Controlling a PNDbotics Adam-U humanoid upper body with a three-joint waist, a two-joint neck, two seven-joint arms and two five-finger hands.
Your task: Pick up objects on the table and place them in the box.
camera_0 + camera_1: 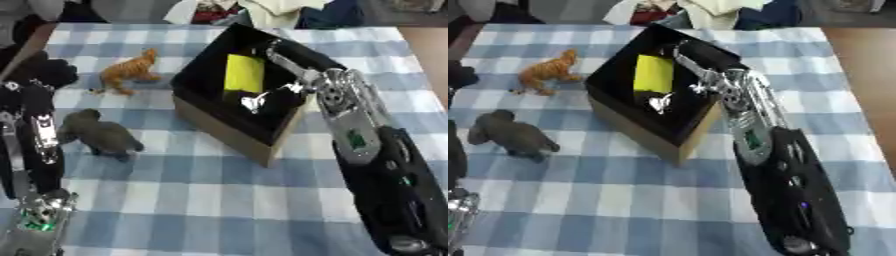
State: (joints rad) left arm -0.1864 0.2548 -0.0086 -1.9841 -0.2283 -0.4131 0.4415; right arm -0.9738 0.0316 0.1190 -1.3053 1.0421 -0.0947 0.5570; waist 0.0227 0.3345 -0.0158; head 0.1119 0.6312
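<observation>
The right hand (278, 96) reaches down into the black-lined box (229, 134) beside a yellow block (244, 73) lying inside, its fingers showing silver against the lining and open; I judge this the placing step. Next it must move over to the yellow block. The left hand (37, 70), fingers open and empty, points upward near the orange animal (129, 72) and grey animal (99, 134), which stand on open tabletop (201, 200).

The right arm stretches forward, its hand (262, 95) pointing forward with fingers open; the left hand (39, 70) rests upright, indistinct.
</observation>
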